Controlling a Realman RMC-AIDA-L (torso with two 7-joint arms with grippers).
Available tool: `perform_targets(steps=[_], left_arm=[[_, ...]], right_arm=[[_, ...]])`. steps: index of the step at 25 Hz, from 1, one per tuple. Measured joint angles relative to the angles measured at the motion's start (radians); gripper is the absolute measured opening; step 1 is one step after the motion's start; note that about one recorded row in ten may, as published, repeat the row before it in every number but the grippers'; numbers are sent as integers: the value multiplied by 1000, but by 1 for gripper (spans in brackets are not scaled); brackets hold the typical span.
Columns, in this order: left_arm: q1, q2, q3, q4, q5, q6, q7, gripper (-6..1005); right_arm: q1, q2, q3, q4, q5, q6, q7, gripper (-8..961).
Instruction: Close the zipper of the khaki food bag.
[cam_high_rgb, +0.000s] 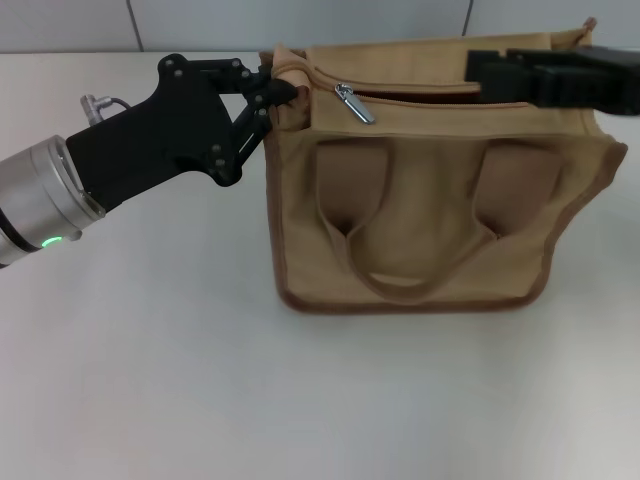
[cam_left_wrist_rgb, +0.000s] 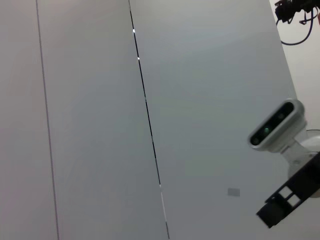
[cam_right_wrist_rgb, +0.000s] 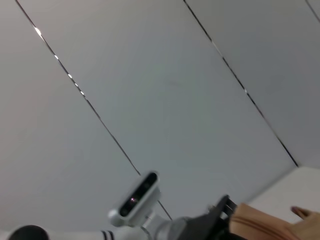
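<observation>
The khaki food bag stands upright on the table, handles hanging down its front. The zipper runs along its top. Its silver pull tab sits near the left end, and a dark open gap runs to the right of it. My left gripper is shut on the bag's top left corner. My right gripper lies over the bag's top right end, well to the right of the pull tab. The right wrist view shows the bag's corner in the left gripper.
The bag stands on a pale table with a grey panelled wall close behind it. The left wrist view shows the wall and the right arm's wrist camera and black gripper.
</observation>
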Motion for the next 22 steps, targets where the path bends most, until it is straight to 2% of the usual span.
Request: perform_targets(steps=[1,2,3,5,8,12,19,22], left_arm=[[0,0,-1,-1,0,0,0,62],[-1,-1,1,-2,0,0,0,62],[-1,-1,1,-2,0,0,0,62],[-1,-1,2,-3,0,0,0,62],[-2,-2,3,-4,0,1,0,62],[-2,-1,2,-4,1,3,0,62],[-3,-1,2,-6,1,6,0,62],[-5,-1,3,-5,1,6,0,62]], right_arm=[[9,-3,-22,-11,-1,16,21,754],[36,-11,-86,-32,-5,52,75,754],[36,-11,-86,-32,-5,52,75,754],[68,-18,-137,-40,-25,84,132,754],[124,-23,-161,-42,-95,111,215,754],[185,-25,-173,-43,-155,120,288,627],[226,-26,-225,-50,-186,158,349,437],[244,-25,-249,-54,-212,189,380,437]])
